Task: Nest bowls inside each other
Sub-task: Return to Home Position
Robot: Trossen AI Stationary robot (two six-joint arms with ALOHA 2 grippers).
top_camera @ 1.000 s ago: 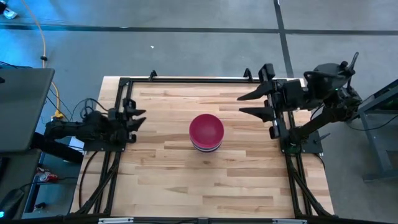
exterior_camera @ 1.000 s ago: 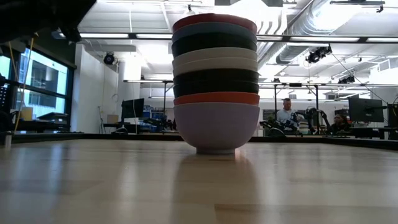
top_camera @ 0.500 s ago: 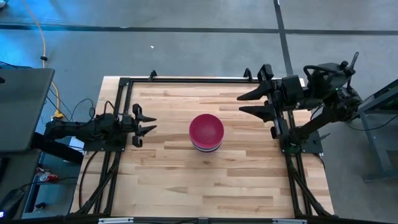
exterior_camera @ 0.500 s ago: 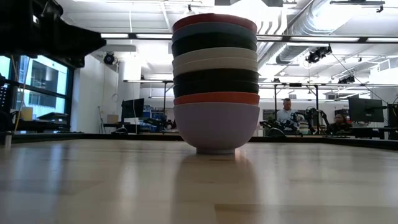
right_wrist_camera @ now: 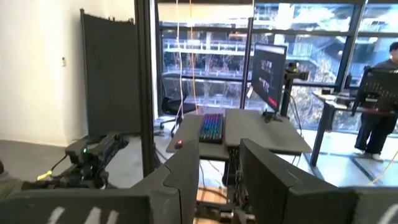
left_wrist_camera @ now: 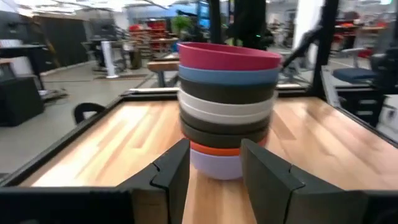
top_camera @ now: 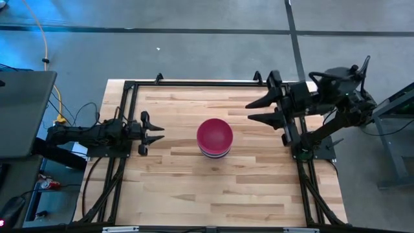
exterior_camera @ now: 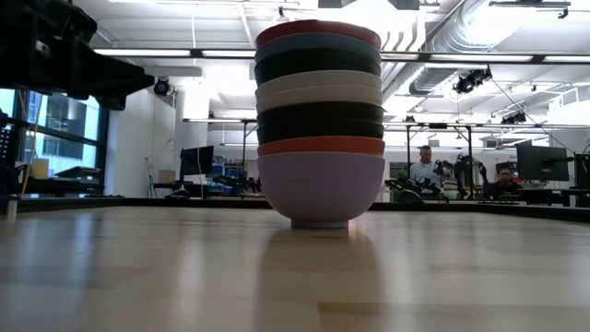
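Evidently the nesting itself looks finished: the bowls (top_camera: 215, 137) stand as one upright stack near the middle of the table (top_camera: 194, 188), with the lavender bowl (exterior_camera: 321, 189) at the bottom on the wood and the magenta bowl (exterior_camera: 318, 30) on top. Every bowl in view belongs to that stack. The left gripper (top_camera: 153, 131) sits low at the table's left side, aimed at the stack but well apart from it, its fingers spread and holding nothing. The right gripper (top_camera: 253, 110) hangs over the far right part of the table, likewise spread and empty. The step in hand reads as the left arm's approach to the stack. What it calls for next is easing the left arm straight toward the stack, since a sideways brush could topple it.
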